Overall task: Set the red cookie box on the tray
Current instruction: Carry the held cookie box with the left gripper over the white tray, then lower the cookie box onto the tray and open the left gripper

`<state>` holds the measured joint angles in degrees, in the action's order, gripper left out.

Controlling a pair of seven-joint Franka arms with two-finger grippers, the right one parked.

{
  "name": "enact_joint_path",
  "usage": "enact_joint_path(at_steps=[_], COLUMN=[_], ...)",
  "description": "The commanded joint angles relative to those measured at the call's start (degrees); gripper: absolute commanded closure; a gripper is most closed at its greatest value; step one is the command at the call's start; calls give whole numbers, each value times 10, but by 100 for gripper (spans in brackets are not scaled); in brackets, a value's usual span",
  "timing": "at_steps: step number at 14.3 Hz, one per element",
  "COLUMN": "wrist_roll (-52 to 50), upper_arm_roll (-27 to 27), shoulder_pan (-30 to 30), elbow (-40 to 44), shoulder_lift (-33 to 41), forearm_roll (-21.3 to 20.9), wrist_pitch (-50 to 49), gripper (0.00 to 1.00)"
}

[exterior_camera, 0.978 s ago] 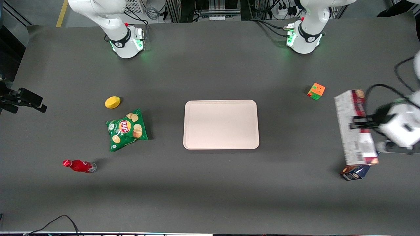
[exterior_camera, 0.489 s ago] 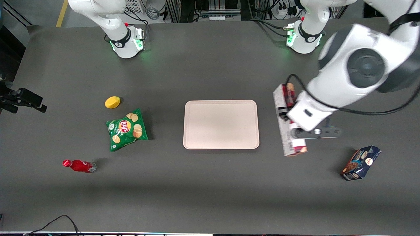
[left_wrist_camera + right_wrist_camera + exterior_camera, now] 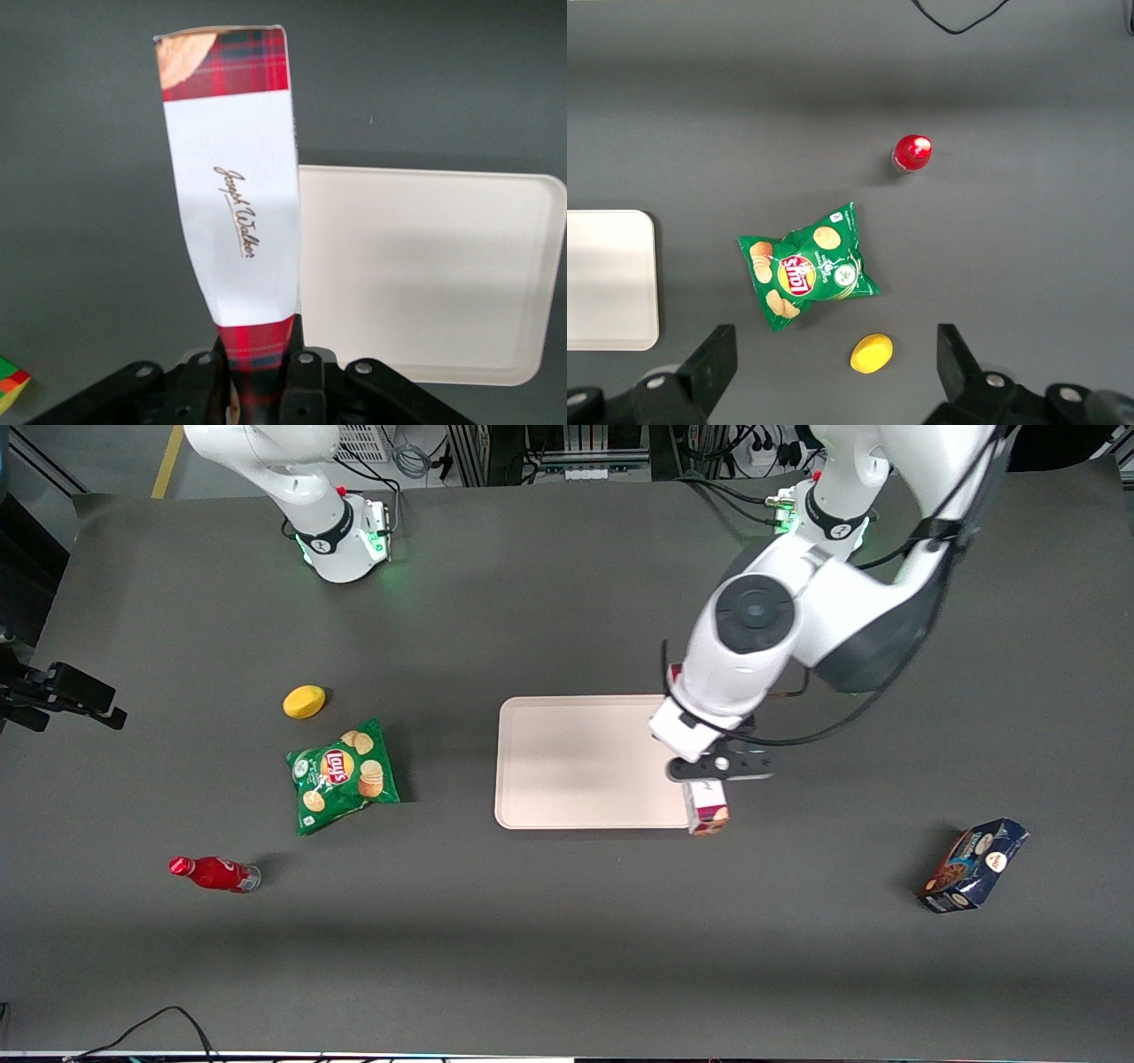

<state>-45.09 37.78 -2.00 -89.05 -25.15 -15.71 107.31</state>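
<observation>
Hand carrying the box at the tray's edge

The hand (image 3: 257,390) is gripping the long red plaid cookie box (image 3: 232,186), holding it above the working-arm edge of the pale beige flat tray (image 3: 576,762) on the dark grey bench (image 3: 567,939).

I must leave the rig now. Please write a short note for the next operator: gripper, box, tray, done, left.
Gripper: shut on the red box, held in the air at the tray edge toward the working arm's end.
Tray: on the table, nothing on it.
Done: box picked up and carried to the tray.
Left: move it over the tray, lower, release.
</observation>
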Motion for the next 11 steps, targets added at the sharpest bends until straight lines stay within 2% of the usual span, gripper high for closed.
enact_joint_path(at_steps=[1, 5, 10, 11], wrist_roll=[-37, -36, -42, -49], upper_arm_roll=[11, 11, 9, 7], shoulder_pan=[-2, 0, 1, 2], elbow=[-98, -180, -226, -231], shoulder_lift=[0, -8, -13, -19], forearm_roll=[-42, -56, -69, -82], wrist_pitch=[88, 176, 217, 228], gripper=[76, 76, 74, 74])
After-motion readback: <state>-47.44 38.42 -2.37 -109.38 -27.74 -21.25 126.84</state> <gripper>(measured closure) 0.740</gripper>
